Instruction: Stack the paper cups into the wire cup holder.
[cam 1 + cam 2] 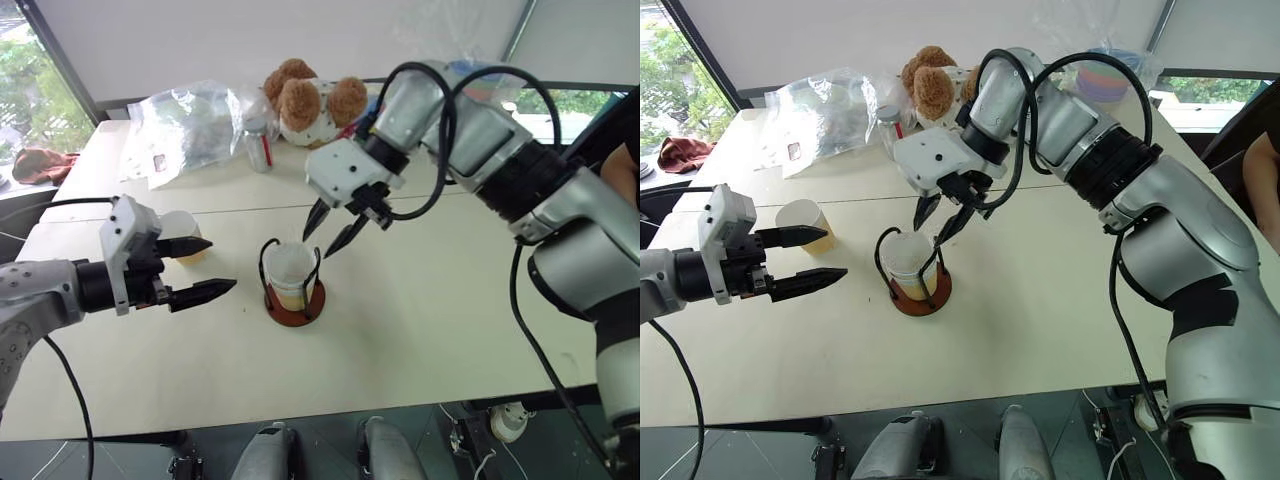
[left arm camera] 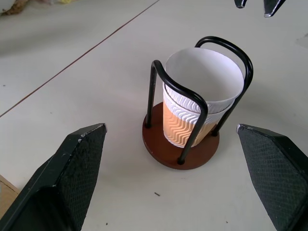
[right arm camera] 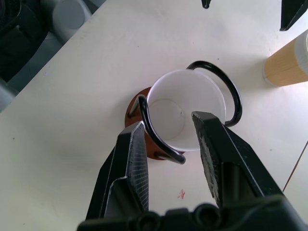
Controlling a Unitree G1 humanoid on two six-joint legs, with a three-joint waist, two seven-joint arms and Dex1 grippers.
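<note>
So two paper cups (image 2: pixel 202 98) sit nested in the wire cup holder (image 2: pixel 180 144) mid-table, a third cup (image 1: pixel 805 222) beside it. Right gripper (image 1: pixel 333 232) hangs just above, fingers apart, empty. Left gripper (image 1: pixel 205 268) is spread wide, holding nothing.

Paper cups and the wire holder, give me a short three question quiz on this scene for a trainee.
1. True or false: the wire cup holder already has nested paper cups in it.
2. Where does the loose paper cup stand? A) by the left gripper B) inside the holder C) beside the teddy bear
3. Fill in: the right gripper hangs above the holder with its fingers ____ and holding nothing.

Key: 1 true, two rims show one inside the other. 2 A. 3 apart.
</note>
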